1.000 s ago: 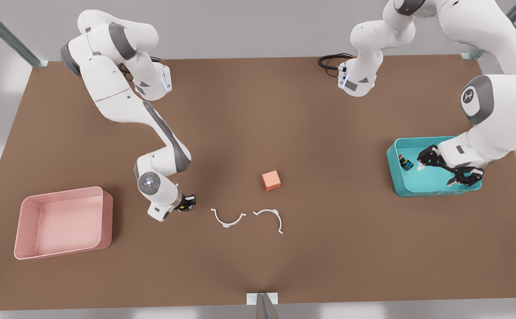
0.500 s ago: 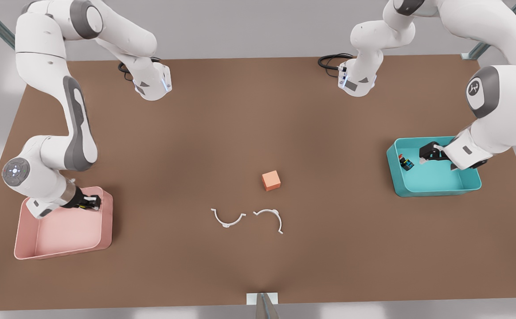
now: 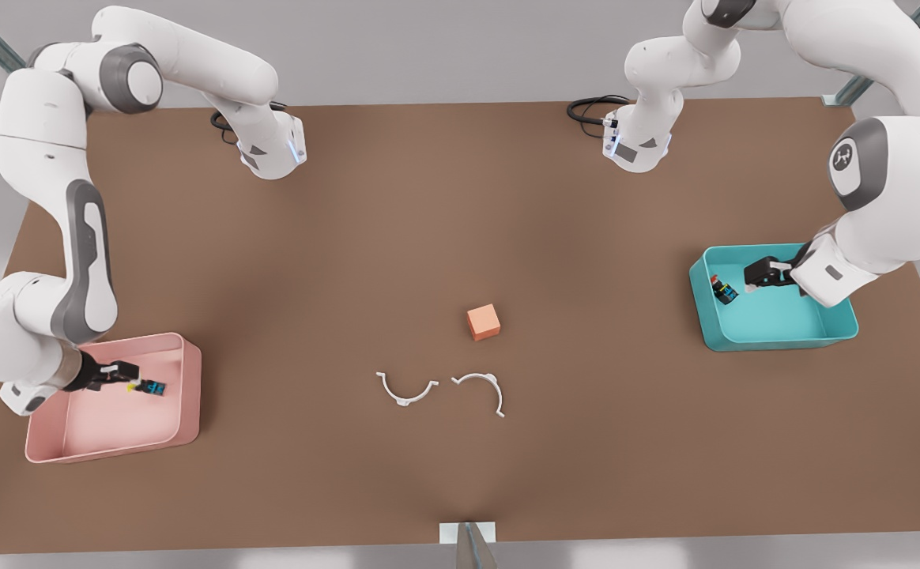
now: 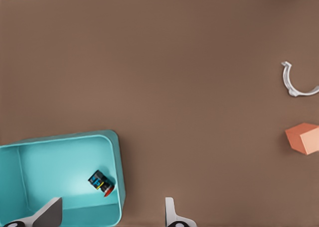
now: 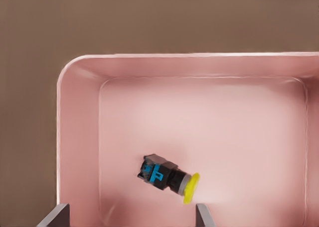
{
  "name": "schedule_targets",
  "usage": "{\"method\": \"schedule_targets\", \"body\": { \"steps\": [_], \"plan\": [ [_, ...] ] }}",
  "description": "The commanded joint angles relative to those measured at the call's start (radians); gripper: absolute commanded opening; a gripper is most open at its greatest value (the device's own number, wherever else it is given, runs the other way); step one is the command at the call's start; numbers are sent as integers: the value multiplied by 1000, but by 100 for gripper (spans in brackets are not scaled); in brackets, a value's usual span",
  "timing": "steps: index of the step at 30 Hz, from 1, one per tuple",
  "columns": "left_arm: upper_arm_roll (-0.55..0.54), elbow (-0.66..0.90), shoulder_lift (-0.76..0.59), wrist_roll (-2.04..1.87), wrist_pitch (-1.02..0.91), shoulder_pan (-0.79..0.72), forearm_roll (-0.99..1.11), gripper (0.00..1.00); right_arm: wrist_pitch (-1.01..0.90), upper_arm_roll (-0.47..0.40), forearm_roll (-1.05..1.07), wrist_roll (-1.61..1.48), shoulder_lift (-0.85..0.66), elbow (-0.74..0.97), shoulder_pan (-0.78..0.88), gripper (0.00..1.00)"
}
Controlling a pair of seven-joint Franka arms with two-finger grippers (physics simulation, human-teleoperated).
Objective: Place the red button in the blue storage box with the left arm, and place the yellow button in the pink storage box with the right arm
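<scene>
The red button lies on its side in the blue storage box at the front view's right. My left gripper hovers open just beside it, over the box. In the left wrist view the red button rests near a corner of the blue storage box, with my left gripper spread wide. The yellow button lies on its side in the pink storage box at the front view's left. My right gripper stands open next to it. The right wrist view shows the yellow button free on the pink storage box floor, above my right gripper.
An orange cube sits mid-table, with two white curved clips in front of it. The cube and one clip also appear in the left wrist view. A black cable lies at the back.
The right arm swung from mid-table to the pink box with the yellow button and let it go inside. The left gripper drew back slightly over the blue box.
</scene>
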Motion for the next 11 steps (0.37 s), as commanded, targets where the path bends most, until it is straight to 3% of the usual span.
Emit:
{"method": "schedule_targets", "body": {
  "steps": [1,4,6,7,8,9,11],
  "plan": [
    [0,0,-1,-113,-3,0,1,100,-114,12,-42,-76,-51,39,60,100],
    [0,0,-1,-113,-3,0,1,100,-424,11,-64,222,-134,206,265,100],
    [0,0,-1,-113,-3,0,1,100,-506,57,-59,412,-272,208,290,100],
    [0,0,-1,-113,-3,0,1,100,-515,51,-48,451,-342,160,293,100],
    [0,0,-1,-113,-3,0,1,100,-510,-12,-1,452,-445,79,304,100],
    [-1,0,-1,-113,-3,0,1,100,-506,-142,30,448,-444,34,389,100],
    [0,0,-1,-115,-3,0,1,100,-596,-132,27,446,-286,220,397,100]
  ]
}}
